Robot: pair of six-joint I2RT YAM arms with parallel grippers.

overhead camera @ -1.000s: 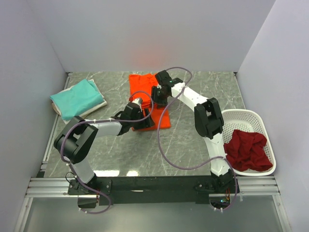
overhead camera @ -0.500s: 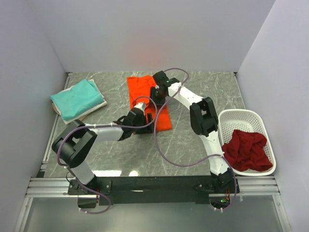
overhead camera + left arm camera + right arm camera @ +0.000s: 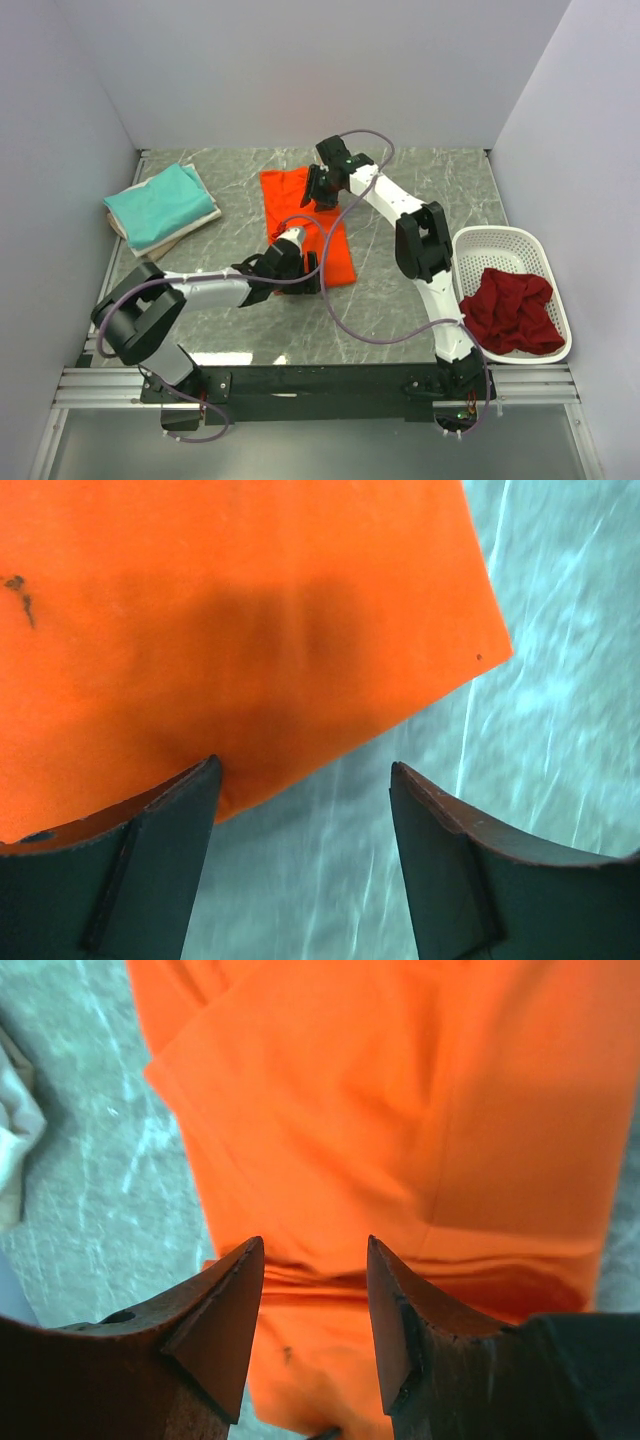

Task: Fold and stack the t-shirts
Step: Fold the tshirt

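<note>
The orange t-shirt (image 3: 288,205) lies flat in the middle of the table (image 3: 250,200), folded into a long smooth strip running from 12 down to 6 o'clock, and the teal t-shirt (image 3: 160,203) sits well apart at 9 o'clock. The left pincer (image 3: 305,770) is low at the strip's 6 o'clock corner, jaws spread wide and gripping nothing. The right pincer (image 3: 315,1245) reaches over the 12 o'clock end, jaws parted above the cloth, nothing pinched.

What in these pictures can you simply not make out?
- Top view: the red heap in the basket is bunched up; how many shirts it holds is unclear.
- Top view: the cream shirt lies mostly hidden under the teal shirt.
- Left wrist view: the orange shirt is cut off by the top and left edges.
</note>
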